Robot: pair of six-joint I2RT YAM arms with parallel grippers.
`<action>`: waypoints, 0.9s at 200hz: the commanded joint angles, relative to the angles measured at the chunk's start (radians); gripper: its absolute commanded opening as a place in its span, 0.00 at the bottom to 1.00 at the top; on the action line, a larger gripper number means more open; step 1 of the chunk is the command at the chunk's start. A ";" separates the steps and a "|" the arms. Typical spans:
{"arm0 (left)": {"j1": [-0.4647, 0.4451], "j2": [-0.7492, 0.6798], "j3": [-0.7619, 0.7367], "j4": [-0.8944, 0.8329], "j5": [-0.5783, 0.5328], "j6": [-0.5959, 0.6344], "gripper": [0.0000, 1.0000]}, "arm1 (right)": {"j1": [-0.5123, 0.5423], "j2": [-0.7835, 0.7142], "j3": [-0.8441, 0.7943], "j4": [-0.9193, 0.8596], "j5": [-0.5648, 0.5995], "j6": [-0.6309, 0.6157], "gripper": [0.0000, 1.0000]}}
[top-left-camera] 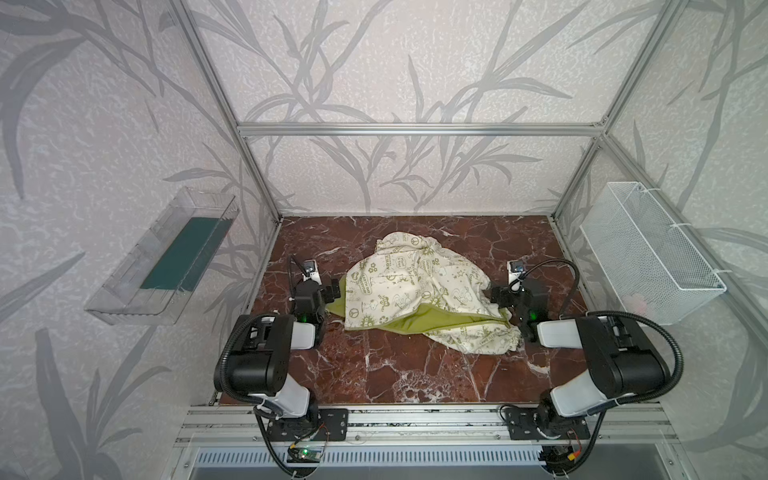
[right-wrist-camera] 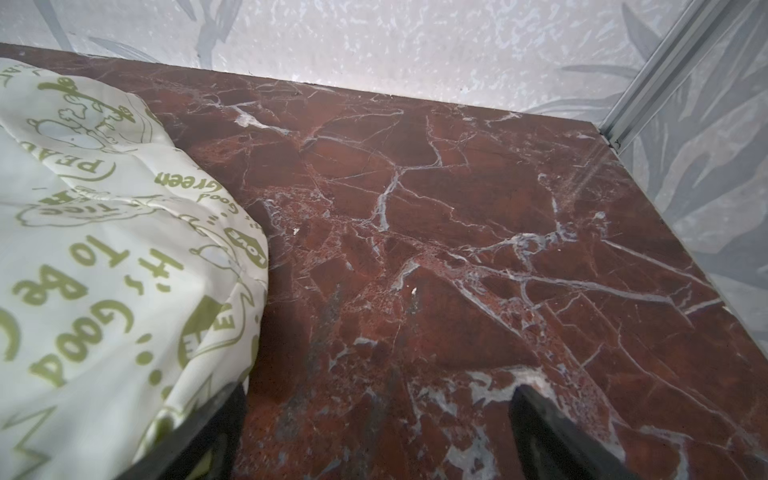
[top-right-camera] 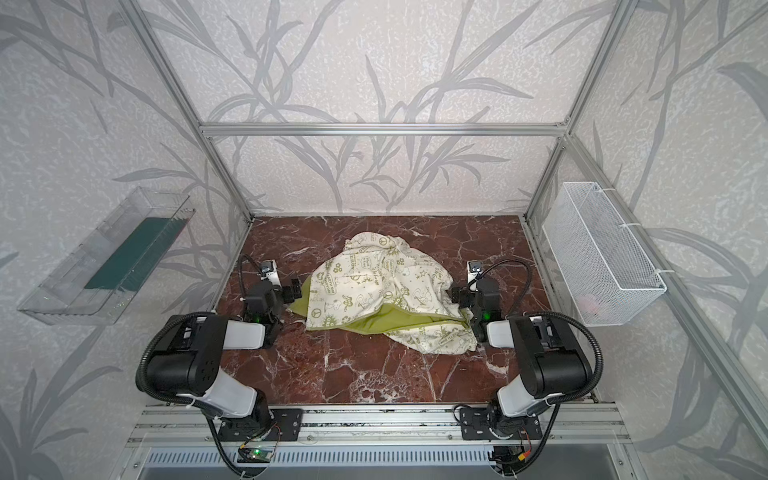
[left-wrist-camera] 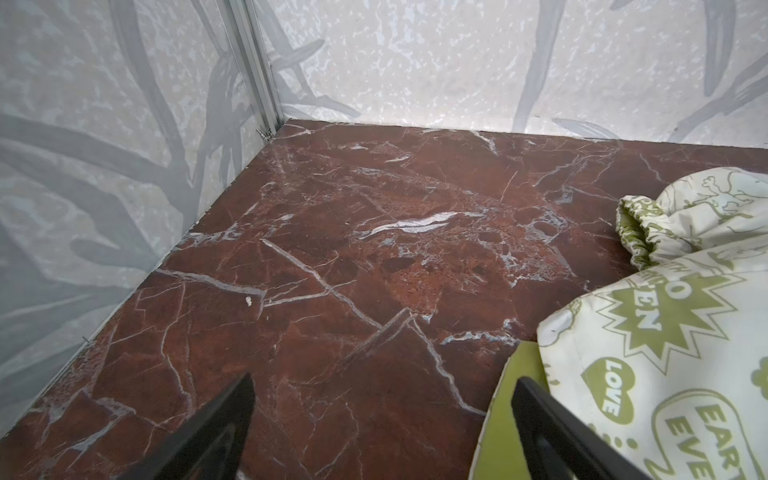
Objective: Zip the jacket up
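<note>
Table (top-left-camera: 415,374) of red-brown marble with white veins carries the jacket (top-left-camera: 419,286) near its middle, crumpled in a heap, cream printed side up. Along the jacket's near edge the olive lining (top-left-camera: 399,324) shows, and the green zipper (top-left-camera: 478,321) runs toward its right end. Left gripper (left-wrist-camera: 382,399) sits just beside the jacket's left edge, jaws spread, one finger (left-wrist-camera: 536,411) over the lining flap. Right gripper (right-wrist-camera: 374,411) sits at the jacket's right edge, jaws spread, one finger (right-wrist-camera: 220,424) against the fabric.
</note>
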State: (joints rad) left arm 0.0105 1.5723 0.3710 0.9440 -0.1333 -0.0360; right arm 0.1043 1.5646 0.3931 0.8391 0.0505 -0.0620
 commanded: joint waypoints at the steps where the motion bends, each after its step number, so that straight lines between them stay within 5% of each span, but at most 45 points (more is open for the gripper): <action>1: -0.001 -0.003 0.001 0.018 -0.005 0.015 0.99 | 0.000 -0.020 0.015 0.005 -0.006 -0.009 0.99; 180: -0.003 -0.022 0.003 0.003 -0.041 0.009 0.99 | 0.000 -0.020 0.015 0.005 -0.006 -0.009 0.99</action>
State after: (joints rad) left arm 0.0105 1.5723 0.3710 0.9440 -0.1600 -0.0368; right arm 0.1043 1.5646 0.3931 0.8391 0.0505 -0.0620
